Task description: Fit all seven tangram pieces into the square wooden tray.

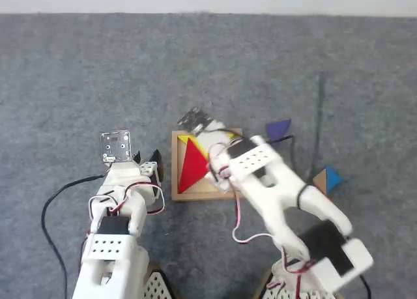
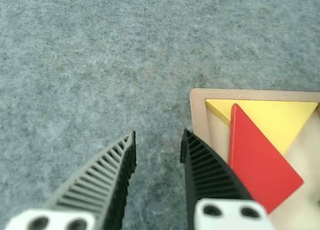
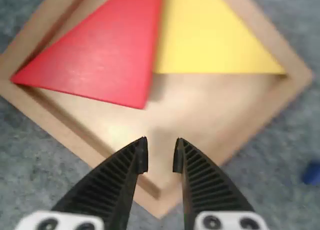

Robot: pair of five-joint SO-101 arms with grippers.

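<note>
The square wooden tray (image 1: 174, 182) lies mid-table with a red triangle (image 1: 191, 165) and a yellow triangle (image 1: 187, 141) inside it. My right gripper (image 1: 220, 175) hangs over the tray's near right corner. In the right wrist view this gripper (image 3: 160, 152) is open by a narrow gap and holds nothing, above bare tray floor (image 3: 200, 109) beside the red triangle (image 3: 105, 54) and yellow triangle (image 3: 210, 39). My left gripper (image 2: 159, 140) is open and empty over the carpet, just left of the tray's corner (image 2: 197, 97).
A dark blue piece (image 1: 279, 128) lies right of the tray on the grey carpet. Farther right sit a blue piece (image 1: 333, 177) and an orange piece (image 1: 319, 180) together. A cable runs from the right arm across the carpet.
</note>
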